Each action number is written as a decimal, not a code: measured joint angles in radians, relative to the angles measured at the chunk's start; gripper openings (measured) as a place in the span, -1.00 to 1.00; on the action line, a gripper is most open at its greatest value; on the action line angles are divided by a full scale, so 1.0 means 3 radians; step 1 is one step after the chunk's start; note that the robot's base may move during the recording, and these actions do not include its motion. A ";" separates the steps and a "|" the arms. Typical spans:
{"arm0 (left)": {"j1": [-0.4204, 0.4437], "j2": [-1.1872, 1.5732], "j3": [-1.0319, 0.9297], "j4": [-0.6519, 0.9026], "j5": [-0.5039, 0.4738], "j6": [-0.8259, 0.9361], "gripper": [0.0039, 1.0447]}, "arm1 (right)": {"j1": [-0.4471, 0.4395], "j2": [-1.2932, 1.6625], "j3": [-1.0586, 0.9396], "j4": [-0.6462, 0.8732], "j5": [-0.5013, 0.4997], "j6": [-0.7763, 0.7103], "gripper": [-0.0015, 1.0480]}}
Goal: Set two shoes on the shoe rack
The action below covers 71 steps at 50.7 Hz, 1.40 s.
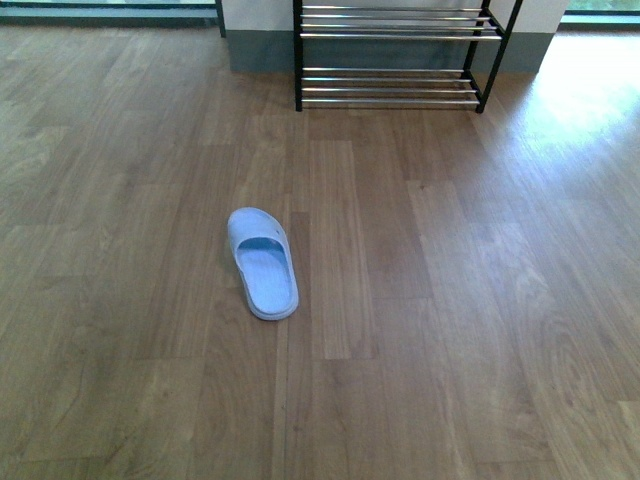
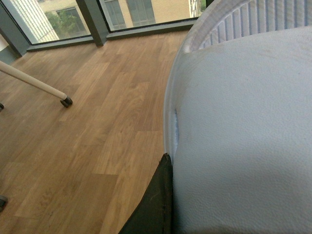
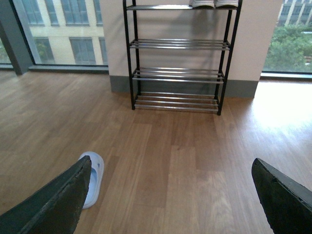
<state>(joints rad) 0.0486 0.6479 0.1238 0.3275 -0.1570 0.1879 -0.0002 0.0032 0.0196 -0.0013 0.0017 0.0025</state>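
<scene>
Pinching one pale blue slipper (image 2: pixel 243 136) above the floor (image 2: pixel 97 146), the left gripper (image 2: pixel 165 165) shows a single dark finger (image 2: pixel 156 204); the right gripper (image 3: pixel 170 165) hangs spread wide. The twin slipper (image 1: pixel 263 263) lies mid-floor, well short of the chrome-barred shoe rack (image 1: pixel 390 60) at the wall (image 1: pixel 255 15).

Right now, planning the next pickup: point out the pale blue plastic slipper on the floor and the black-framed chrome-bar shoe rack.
Pale blue plastic slipper (image 1: pixel 268 278), front view, on its footbed.
Black-framed chrome-bar shoe rack (image 3: pixel 178 74), right wrist view, on the second-lowest shelf's bars.
</scene>
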 joint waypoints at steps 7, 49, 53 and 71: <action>0.0000 0.0000 -0.0001 0.0000 -0.0001 0.0006 -0.97 | 0.0000 0.0000 -0.0001 0.0000 0.0000 0.0000 0.82; 0.0000 0.0000 -0.0004 0.0000 -0.0010 0.0009 -0.97 | 0.0000 0.0001 0.0000 0.0000 -0.0015 0.0000 0.82; 0.0000 0.0000 -0.0004 0.0000 -0.0013 0.0009 -0.97 | 0.0006 0.0295 0.0083 -0.0251 -0.0104 0.0116 0.82; 0.0000 0.0000 -0.0004 0.0000 -0.0001 0.0009 -0.97 | 0.0291 0.5258 0.0955 0.2762 -0.0064 -0.0992 0.82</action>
<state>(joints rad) 0.0486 0.6479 0.1226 0.3275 -0.1574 0.1905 0.0872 1.5806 0.3061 0.8272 -0.0174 -0.2951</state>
